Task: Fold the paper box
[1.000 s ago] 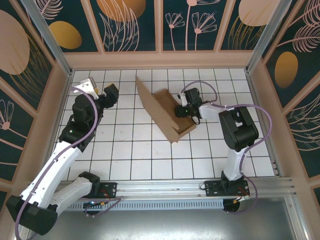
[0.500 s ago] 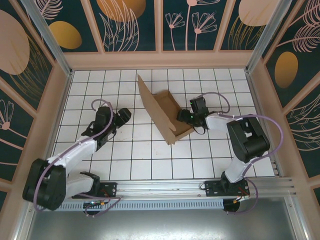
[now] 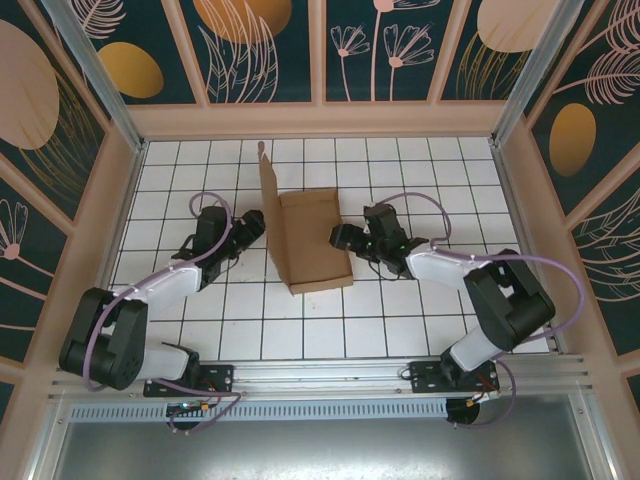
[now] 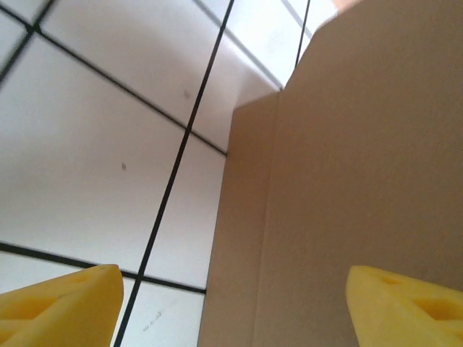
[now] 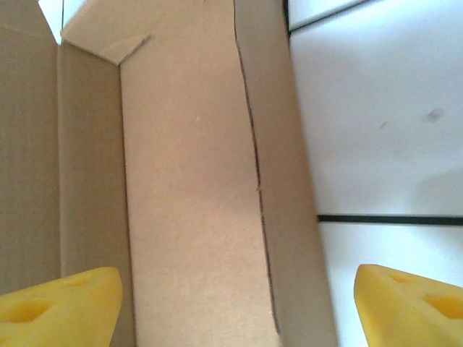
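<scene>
Both left gripper (image 3: 252, 226) and right gripper (image 3: 341, 237) gape empty beside the paper box (image 3: 312, 242), likely light, stiff, best pinched at a flap edge.

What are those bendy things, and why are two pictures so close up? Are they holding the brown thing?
Those are the left arm and the right arm of a robot. One picture looks down from above. The other two come from cameras on the wrists; the yellow tips are the ends of their jaws. On the squared table lies a cardboard box, half folded, one flap standing up. Both pairs of jaws are open, one on each side of it, holding nothing.
</scene>
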Motion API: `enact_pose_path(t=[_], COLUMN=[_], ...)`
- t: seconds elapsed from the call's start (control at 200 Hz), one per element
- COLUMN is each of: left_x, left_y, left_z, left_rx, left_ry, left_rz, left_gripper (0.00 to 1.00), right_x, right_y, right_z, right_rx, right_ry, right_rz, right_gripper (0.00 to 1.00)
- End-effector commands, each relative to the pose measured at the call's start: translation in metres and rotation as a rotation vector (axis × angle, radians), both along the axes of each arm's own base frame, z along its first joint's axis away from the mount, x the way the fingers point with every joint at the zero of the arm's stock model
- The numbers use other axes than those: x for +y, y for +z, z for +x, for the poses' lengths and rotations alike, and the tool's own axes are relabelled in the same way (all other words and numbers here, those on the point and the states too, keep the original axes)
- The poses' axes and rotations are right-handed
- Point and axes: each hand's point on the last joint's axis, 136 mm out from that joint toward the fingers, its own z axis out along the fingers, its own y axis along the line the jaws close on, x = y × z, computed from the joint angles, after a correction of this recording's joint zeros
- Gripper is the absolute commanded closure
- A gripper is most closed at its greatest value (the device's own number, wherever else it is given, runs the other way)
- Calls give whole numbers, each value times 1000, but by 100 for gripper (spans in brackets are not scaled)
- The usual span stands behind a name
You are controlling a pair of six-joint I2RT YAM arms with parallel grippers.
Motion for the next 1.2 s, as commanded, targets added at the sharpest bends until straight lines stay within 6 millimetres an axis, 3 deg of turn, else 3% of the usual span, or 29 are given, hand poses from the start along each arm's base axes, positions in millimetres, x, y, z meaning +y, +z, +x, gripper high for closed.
enact_pose_path(t=[0.0,0.135,0.305,0.495,0.51,0.575,0.771,0.986,1.196], left_x=[18,20,22,23,22,19,12,12,11], left_y=[25,49,73,82,82,81,71,73,81], left_z=[5,2,2,-1,-1,-2,-3,0,2], left_rx=[-46,-85,-130,-153,-153,-157,-149,-166,-186], left_ry=[42,23,-19,-30,-33,-52,-88,-87,-90], left_rz=[34,61,144,136,129,91,-15,-21,-28], left_gripper=[19,18,18,17,17,17,17,18,18], right_x=[-17,-22,9,39,32,36,47,85,107], right_y=[32,56,66,84,86,90,62,29,2], right_z=[20,46,81,105,112,114,138,143,157], right_rx=[-196,-338,-485,-789,-805,-917,-934,-858,-775], right_ry=[45,91,326,560,562,678,926,1088,1087], right_rz=[-188,-354,-489,-563,-572,-553,-530,-469,-481], right_gripper=[16,18,16,11,11,11,12,11,14])
